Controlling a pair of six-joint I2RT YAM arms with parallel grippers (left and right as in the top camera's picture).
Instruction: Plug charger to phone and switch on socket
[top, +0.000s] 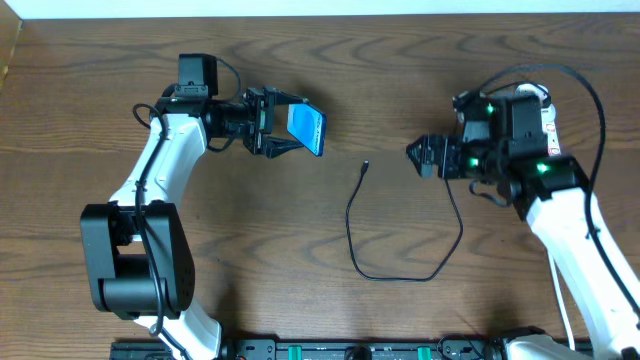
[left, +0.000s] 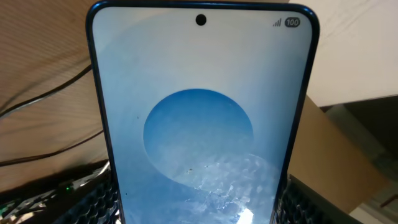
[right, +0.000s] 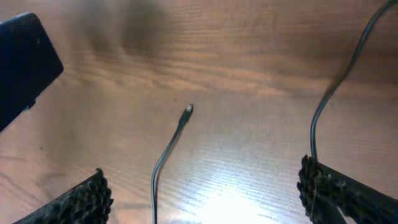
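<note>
Left gripper (top: 292, 127) is clamped on the phone (top: 310, 131), one finger on each long edge. It holds the phone clear of the bench (top: 320, 60), left of centre and toward the far edge. The screen is lit blue. In the left wrist view it fills the frame, with the front camera hole uppermost.

Right gripper (top: 418, 157) hangs over the right half of the bench, its fingers (right: 84, 202) spread wide with nothing between them.

The charger (top: 349, 222) lies on the wood. Its connector tip (right: 188, 110) rests near the centre of the bench, between the two grippers and touching neither. From the tip the black cable runs toward the near edge, bends in a loop, and returns toward the right arm, where its other end is hidden. In the right wrist view one run passes close by a finger; whether they touch cannot be told.
</note>
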